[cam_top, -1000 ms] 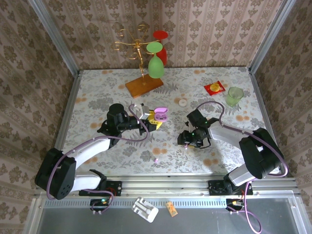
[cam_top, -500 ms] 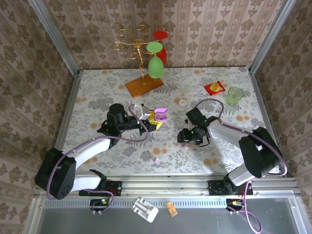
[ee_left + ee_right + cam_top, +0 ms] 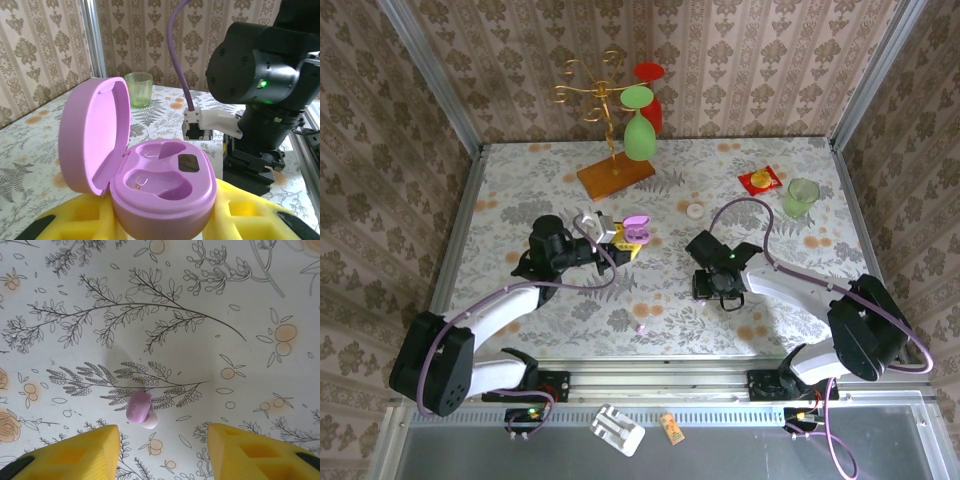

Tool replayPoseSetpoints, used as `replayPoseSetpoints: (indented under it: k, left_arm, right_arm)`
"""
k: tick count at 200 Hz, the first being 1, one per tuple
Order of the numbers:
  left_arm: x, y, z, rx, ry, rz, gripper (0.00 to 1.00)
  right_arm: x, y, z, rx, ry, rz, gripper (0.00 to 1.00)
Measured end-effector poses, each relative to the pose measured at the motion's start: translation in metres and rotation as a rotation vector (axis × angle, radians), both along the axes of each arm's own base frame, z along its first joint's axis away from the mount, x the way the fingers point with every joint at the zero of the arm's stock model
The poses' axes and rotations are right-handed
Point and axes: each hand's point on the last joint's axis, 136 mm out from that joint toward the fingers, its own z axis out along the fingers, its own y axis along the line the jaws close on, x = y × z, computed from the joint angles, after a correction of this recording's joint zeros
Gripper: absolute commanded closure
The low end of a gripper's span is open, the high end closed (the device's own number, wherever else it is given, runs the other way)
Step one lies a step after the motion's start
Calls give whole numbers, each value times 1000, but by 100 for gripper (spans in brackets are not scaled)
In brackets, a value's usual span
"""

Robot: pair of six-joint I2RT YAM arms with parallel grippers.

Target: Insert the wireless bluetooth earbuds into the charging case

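Left gripper [image 3: 162,227], fingers [image 3: 250,217] cropped below, clamps the open charging case [image 3: 160,187].

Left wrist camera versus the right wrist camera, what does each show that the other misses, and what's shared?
Left wrist: the charging case, lid open and wells empty, gripped by the left gripper, with a green cup and the right arm behind. Right wrist: one earbud lying loose between the open fingers of the right gripper. Both: yellow fingers and the floral tablecloth.
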Motion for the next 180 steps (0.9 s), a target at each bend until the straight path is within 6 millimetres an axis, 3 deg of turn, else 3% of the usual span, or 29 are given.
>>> replayPoseSetpoints:
  k: [33, 59, 89, 110, 180]
  left_arm:
    - [4, 1, 1, -1, 3, 24, 75]
    - [8, 2, 2, -1, -5, 51, 75]
    - [13, 3, 6, -9, -23, 77, 74]
    - [18, 3, 12, -27, -57, 93, 74]
    - [26, -2, 4, -19, -43, 92, 74]
  right_arm:
    - [6, 2, 11, -40, -20, -13, 51]
    - [6, -1, 7, -99, -5, -23, 51]
    - [7, 8, 5, -164, -1, 14, 58]
    - [9, 13, 0, -191, -4, 22, 61]
    - [9, 23, -24, -270, 27, 43, 68]
